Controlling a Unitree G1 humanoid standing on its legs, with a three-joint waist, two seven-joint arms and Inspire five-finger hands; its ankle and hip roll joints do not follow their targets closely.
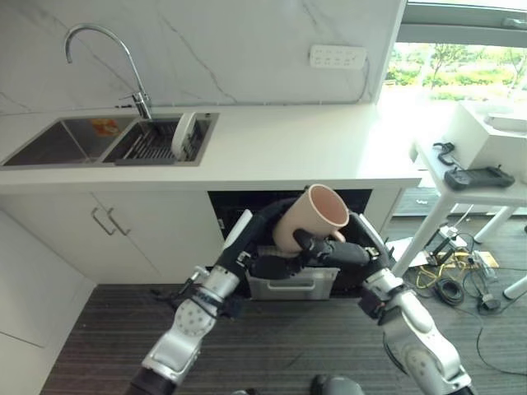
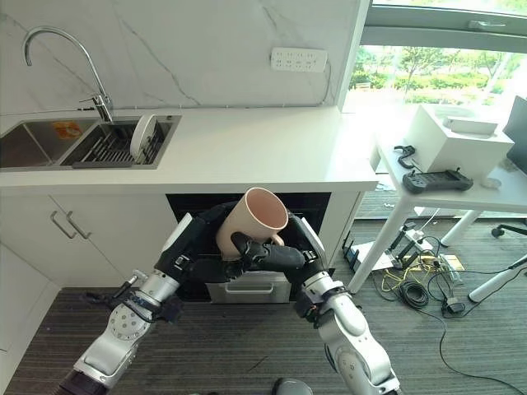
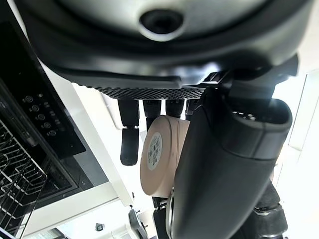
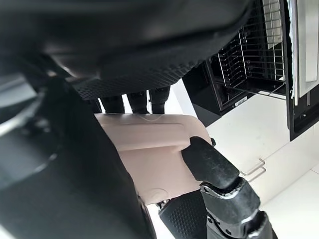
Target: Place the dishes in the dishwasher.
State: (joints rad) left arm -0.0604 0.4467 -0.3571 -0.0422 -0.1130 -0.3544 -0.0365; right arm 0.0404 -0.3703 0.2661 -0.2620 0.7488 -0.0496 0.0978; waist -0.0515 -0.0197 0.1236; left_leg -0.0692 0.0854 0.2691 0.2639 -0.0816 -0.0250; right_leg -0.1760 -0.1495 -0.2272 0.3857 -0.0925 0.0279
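A beige mug (image 1: 314, 216) hangs tilted in front of the open dishwasher (image 1: 233, 207), its mouth facing up and to the right. Both hands are on it. My left hand (image 1: 268, 266) comes from the lower left and cups the mug from below and behind; in the left wrist view the mug's base (image 3: 160, 155) sits between the fingers (image 3: 129, 144) and the thumb. My right hand (image 1: 342, 251) reaches in from the right, with a dark finger curled across the mug's wall (image 4: 154, 149). A white plate (image 1: 183, 136) stands on edge in the sink's rack.
The dishwasher's grey drawer front (image 1: 293, 285) juts out under the hands, with a wire rack (image 4: 249, 59) inside. A sink (image 1: 62, 141) and faucet (image 1: 136, 78) sit at the counter's left. A white side table (image 1: 486, 193) with a controller stands at the right, above cables on the floor.
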